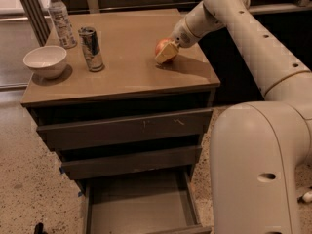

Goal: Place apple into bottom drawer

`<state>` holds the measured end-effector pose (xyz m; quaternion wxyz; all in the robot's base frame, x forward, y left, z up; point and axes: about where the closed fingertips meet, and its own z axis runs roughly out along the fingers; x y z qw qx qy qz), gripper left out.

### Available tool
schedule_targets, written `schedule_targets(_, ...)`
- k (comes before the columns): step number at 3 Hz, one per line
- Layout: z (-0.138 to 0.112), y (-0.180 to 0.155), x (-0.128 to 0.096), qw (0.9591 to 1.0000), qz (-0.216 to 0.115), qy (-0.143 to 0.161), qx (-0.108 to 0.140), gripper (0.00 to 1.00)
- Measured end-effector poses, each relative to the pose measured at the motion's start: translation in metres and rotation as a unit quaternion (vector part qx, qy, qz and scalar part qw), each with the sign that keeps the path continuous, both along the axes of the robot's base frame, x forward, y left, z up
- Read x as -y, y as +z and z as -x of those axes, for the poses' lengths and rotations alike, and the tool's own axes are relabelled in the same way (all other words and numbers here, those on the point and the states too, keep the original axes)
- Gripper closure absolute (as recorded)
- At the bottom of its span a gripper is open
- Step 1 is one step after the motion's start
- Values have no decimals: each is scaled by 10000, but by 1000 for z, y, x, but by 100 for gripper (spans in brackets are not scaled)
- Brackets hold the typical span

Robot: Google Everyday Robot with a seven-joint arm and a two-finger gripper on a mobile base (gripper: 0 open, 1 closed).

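The red-orange apple (160, 46) is at the right middle of the cabinet top (122, 72). My gripper (166, 51) reaches in from the right and is closing around the apple; a tan finger (168, 53) covers its front right side. The apple sits at or just above the surface, with a shadow under it. The bottom drawer (139, 204) is pulled out at the foot of the cabinet. Its flat grey floor is bare. The middle drawer (131, 162) and the scratched top drawer (126, 128) are closed.
A white bowl (45, 61) stands at the top's left edge, a metal can (91, 48) beside it, and a water bottle (60, 17) at the back left. My large white arm (263, 130) fills the right side, next to the cabinet. The floor is speckled.
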<state>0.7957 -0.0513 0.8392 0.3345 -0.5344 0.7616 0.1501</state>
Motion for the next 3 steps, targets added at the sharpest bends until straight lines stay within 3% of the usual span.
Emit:
schedule_targets(1,0,0,0,10000,0,0,0,73)
schedule_targets(2,10,7,-1,9996,-194,211,40,96)
schedule_targets(3,45,21,3,9963,-476,712,15,100)
